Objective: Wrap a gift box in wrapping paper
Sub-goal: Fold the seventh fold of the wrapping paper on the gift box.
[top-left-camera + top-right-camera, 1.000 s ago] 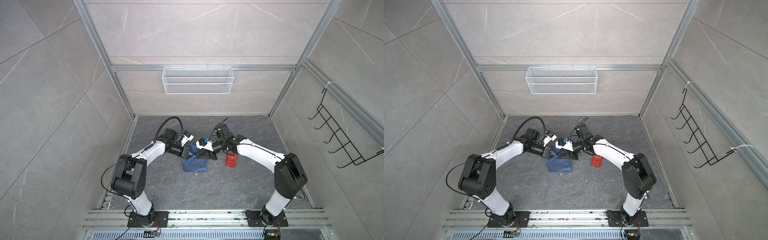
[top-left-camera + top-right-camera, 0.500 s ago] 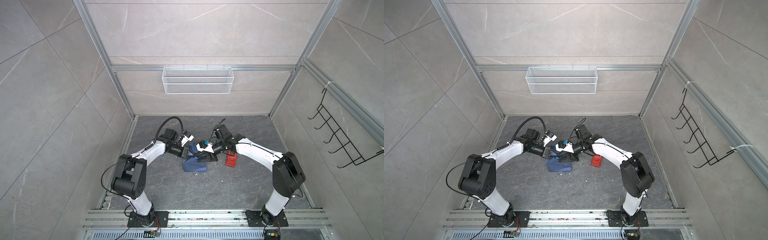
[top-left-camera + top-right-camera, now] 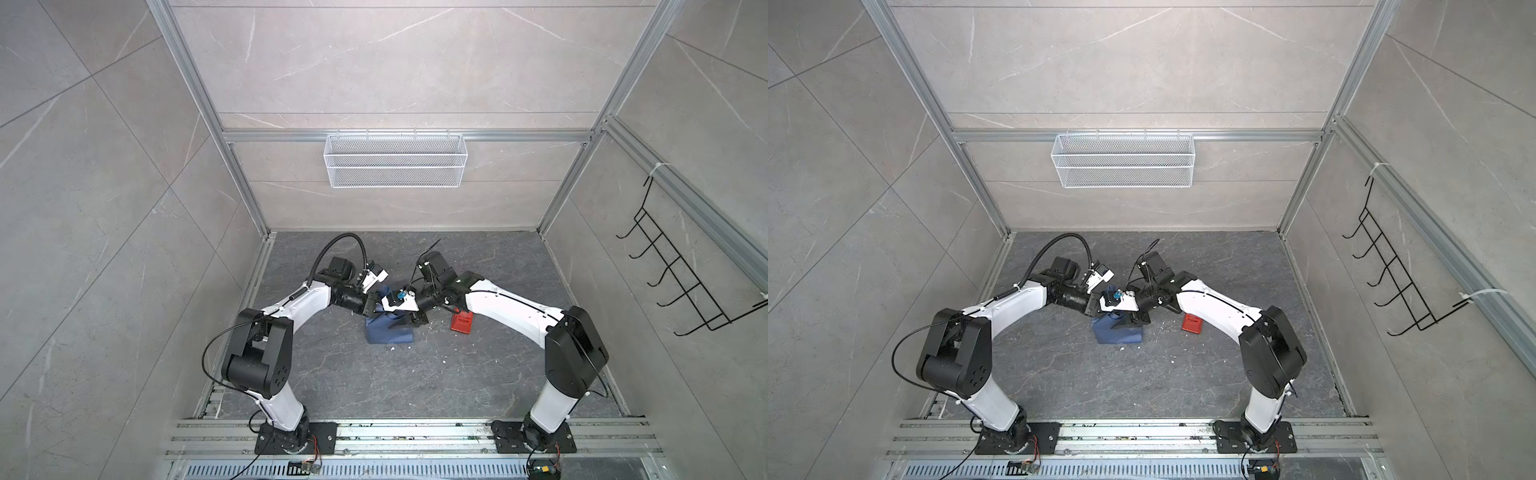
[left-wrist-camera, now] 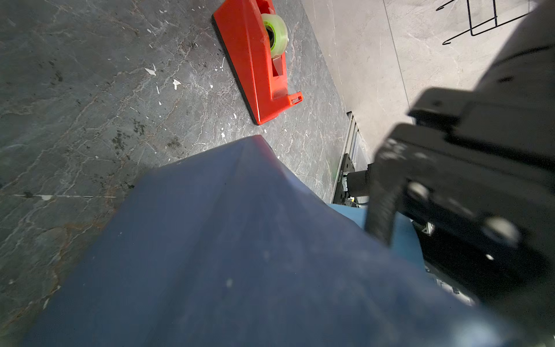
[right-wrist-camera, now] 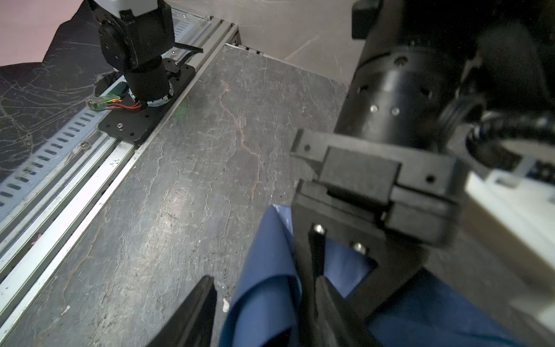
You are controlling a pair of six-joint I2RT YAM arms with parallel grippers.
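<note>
The wrapping paper (image 3: 388,332) sits heaped around the middle of the counter (image 3: 415,382), about midway between its left and right edges and a little nearer the back edge than the front rail. Its darker matte blue face is outward and a strip of lighter blue shows at a fold. The gift box cannot be made out under it.

The left gripper (image 5: 315,270) is clenched, and it pinches a raised fold of the paper between its black fingers. The right gripper (image 5: 264,288) is released: its fingers stand apart on either side of the same fold, close to the left one.

A red tape dispenser (image 4: 258,60) with a roll of clear tape (image 4: 274,30) lies on the counter toward the right edge, apart from the paper. No lettering on it can be read. A narrow printed label (image 4: 341,179) on the dark plate by the rail is too small to read.
</note>
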